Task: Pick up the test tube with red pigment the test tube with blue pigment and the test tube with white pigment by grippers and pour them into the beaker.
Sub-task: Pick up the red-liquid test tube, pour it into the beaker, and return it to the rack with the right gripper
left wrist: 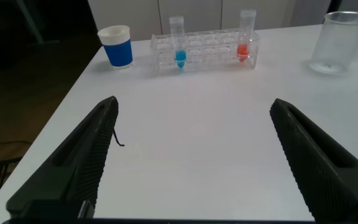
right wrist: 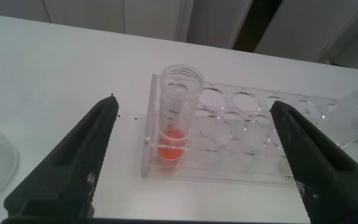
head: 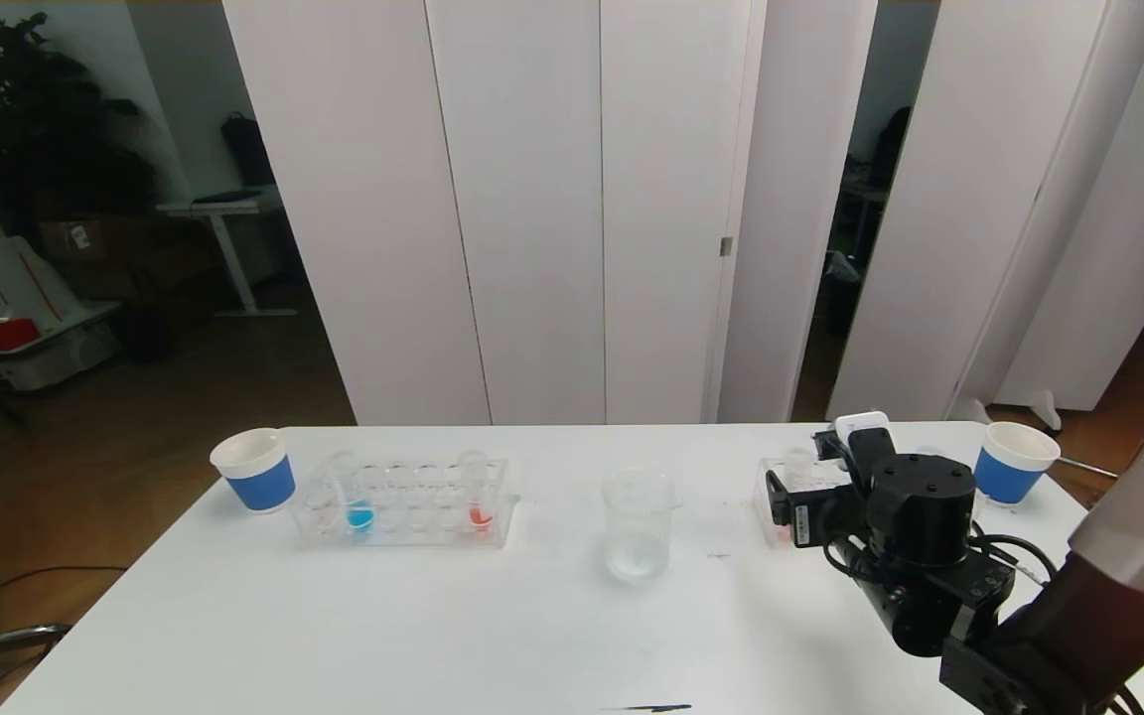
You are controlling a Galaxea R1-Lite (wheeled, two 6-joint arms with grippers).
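Red-pigment tube (right wrist: 178, 112) in its rack (right wrist: 241, 134): our right pincer (right wrist: 194, 158) hangs released over it.
Nothing looks poured yet; we see the beaker (head: 639, 523) mid-tabletop (head: 433, 636), blue tube (head: 351, 497) racked on the left, left pincer (left wrist: 194, 158) released, white one in the right rack.

Two paper cups (head: 254, 469) (head: 1013, 461), two clear racks (head: 403, 503) (right wrist: 241, 134), one beaker (head: 639, 523), one blue-pigment tube (head: 357, 497), two red-pigment tubes (head: 476, 492) (right wrist: 178, 112), one white-pigment tube.
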